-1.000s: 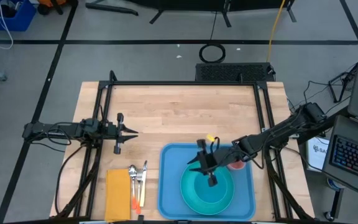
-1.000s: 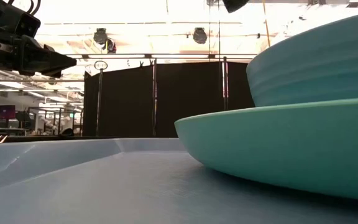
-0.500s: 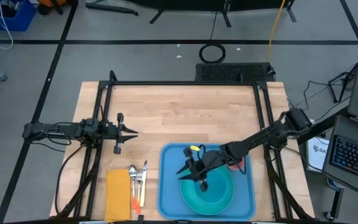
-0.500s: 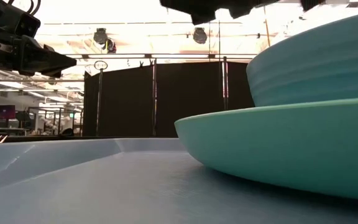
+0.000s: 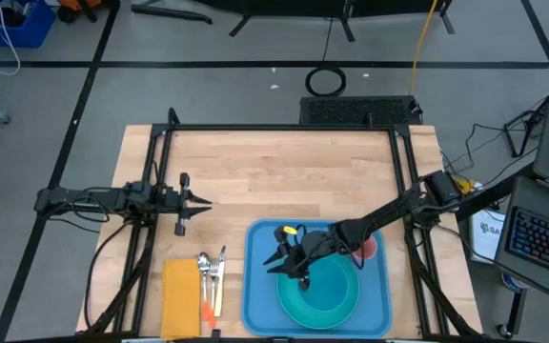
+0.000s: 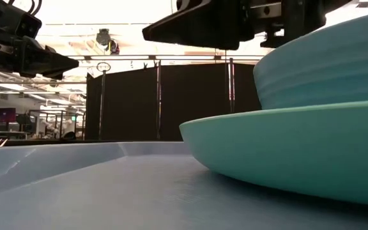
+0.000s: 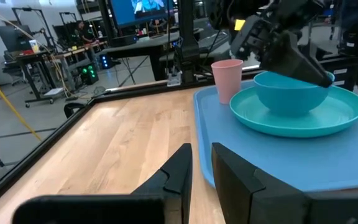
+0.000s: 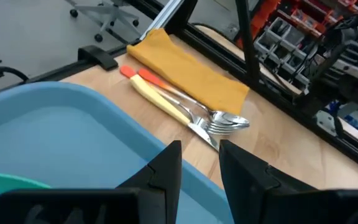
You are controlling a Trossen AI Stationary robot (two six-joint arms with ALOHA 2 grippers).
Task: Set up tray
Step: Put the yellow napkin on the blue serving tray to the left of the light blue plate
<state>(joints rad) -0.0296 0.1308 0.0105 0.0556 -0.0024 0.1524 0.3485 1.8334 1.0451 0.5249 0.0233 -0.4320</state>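
Now the right gripper (image 5: 276, 263), fingers slightly parted and empty, reaches over the tray (image 5: 260, 295) toward the cutlery (image 5: 212, 274) alongside.

The right arm crosses the pink cup (image 5: 365, 248), but most of it shows from above, and the right gripper (image 5: 273, 266) covers part of the turquoise bowl (image 5: 324, 286). In the low view the plate (image 6: 286, 153) and bowl run off the right edge. The cutlery (image 5: 211, 276) beside the yellow napkin (image 5: 180, 297) can be told apart from above.
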